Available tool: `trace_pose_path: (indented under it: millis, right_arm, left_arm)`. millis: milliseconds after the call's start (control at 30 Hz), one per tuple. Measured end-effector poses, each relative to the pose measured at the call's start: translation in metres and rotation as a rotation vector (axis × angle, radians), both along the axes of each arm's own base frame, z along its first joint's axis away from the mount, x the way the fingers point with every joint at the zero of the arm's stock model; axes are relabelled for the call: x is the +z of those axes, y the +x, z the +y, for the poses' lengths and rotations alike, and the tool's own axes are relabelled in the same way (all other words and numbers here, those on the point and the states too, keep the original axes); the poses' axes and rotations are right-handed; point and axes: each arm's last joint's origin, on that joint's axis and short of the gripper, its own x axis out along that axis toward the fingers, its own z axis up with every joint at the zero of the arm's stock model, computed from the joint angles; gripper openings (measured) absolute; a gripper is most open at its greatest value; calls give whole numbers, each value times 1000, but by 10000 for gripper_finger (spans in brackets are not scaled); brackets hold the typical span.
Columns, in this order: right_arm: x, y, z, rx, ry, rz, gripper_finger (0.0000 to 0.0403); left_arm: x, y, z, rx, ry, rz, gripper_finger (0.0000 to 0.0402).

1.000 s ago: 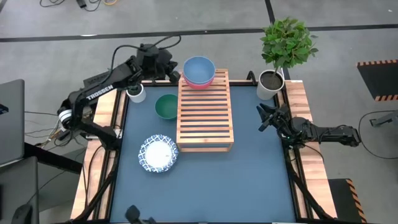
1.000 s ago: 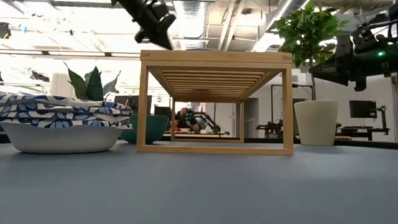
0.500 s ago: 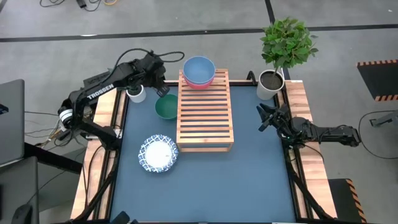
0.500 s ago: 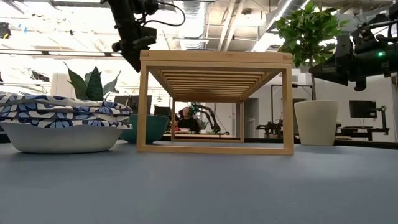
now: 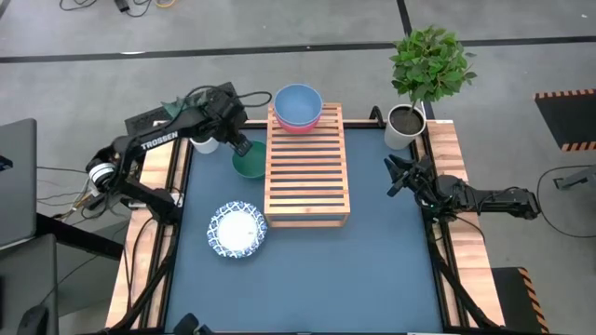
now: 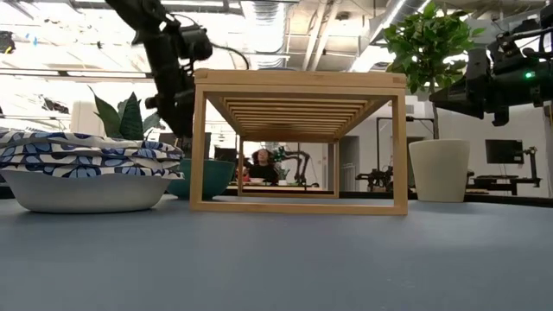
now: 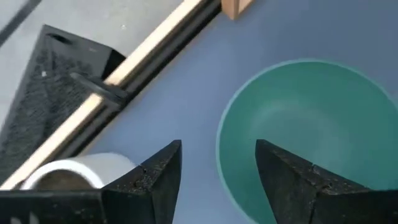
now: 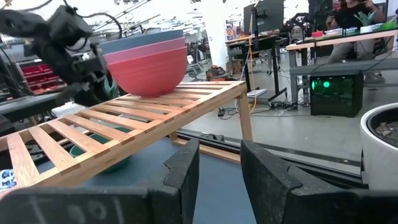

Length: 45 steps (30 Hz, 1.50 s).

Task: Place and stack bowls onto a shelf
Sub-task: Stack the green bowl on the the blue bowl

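A teal-green bowl (image 5: 248,163) rests on its base on the blue table, just left of the light-wood slatted shelf (image 5: 307,167). My left gripper (image 7: 217,180) hangs open over the bowl's far-left rim (image 7: 222,149), one finger on either side of the rim and touching nothing that I can see. On the shelf's far end a blue bowl sits nested in a pink bowl (image 5: 298,107). A blue-and-white patterned bowl (image 5: 237,230) stands on the table at the near left. At the table's right edge, my right gripper (image 5: 391,177) waits open and holds nothing.
A small white pot (image 5: 203,140) with a spiky plant stands close behind my left gripper at the table's far left. A larger white pot (image 5: 405,126) with a leafy plant stands at the far right corner. Bare blue tabletop (image 5: 372,270) lies near and right of the shelf.
My left gripper has left the stacked bowls at the shelf's far left corner. It has gone toward the table's left and near edges and down beside the shelf, to just above the teal-green bowl. The bowls have not moved.
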Motion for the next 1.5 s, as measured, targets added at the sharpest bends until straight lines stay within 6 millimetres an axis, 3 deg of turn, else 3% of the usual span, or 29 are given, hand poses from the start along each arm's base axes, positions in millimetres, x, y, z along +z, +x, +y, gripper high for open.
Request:
trace_pose_path:
  millis: [300, 733, 1000, 1300, 1500]
  right_arm:
    - [0, 0, 0, 0, 1, -1, 143]
    - [0, 0, 0, 0, 1, -1, 143]
    - [0, 0, 0, 0, 1, -1, 143]
    - [0, 0, 0, 0, 1, -1, 143]
    - [0, 0, 0, -1, 1, -1, 143]
  left_arm:
    - [-37, -8, 2, 19, -39, -65, 190]
    - [-56, -13, 0, 44, -11, -52, 190]
    - [-57, -13, 0, 42, -9, -50, 184]
    - [-65, -13, 1, 43, -45, -13, 100]
    - [-69, -11, 3, 53, -58, -9, 17]
